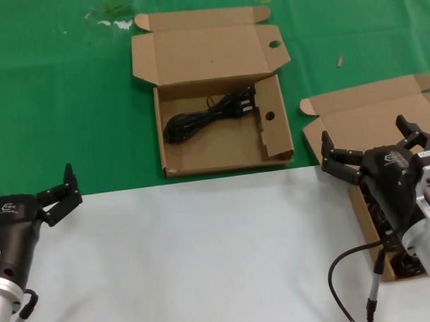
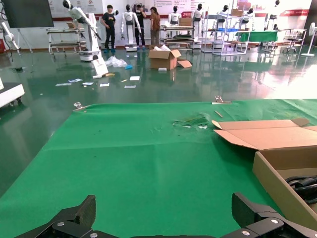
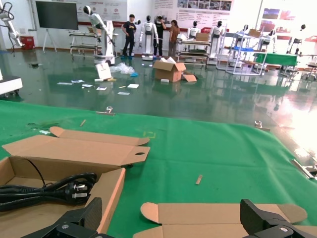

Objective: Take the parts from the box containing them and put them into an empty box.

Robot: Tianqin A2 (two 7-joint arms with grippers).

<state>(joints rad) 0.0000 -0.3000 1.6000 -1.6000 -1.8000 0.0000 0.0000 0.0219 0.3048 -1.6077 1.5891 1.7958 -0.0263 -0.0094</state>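
The round-holed box [image 1: 179, 159] lies open in the middle of the green cloth with one coiled black power cord [image 1: 210, 115] inside. The plain-lidded box [image 1: 369, 110] is at the right, its inside mostly hidden under my right arm; a dark bit of cord [image 1: 408, 264] shows there. My right gripper [image 1: 364, 136] is open and empty above that box's lid. My left gripper [image 1: 58, 189] is open and empty at the far left. The right wrist view shows the right gripper [image 3: 173, 213], the cord [image 3: 54, 191] and the plain lid [image 3: 223, 215]. The left wrist view shows the left gripper [image 2: 166, 210].
A white sheet [image 1: 204, 253] covers the near half of the table and a green cloth [image 1: 57, 103] the far half. A small stick [image 1: 341, 60] lies on the cloth at the back right. A black cable [image 1: 342, 266] hangs by my right arm.
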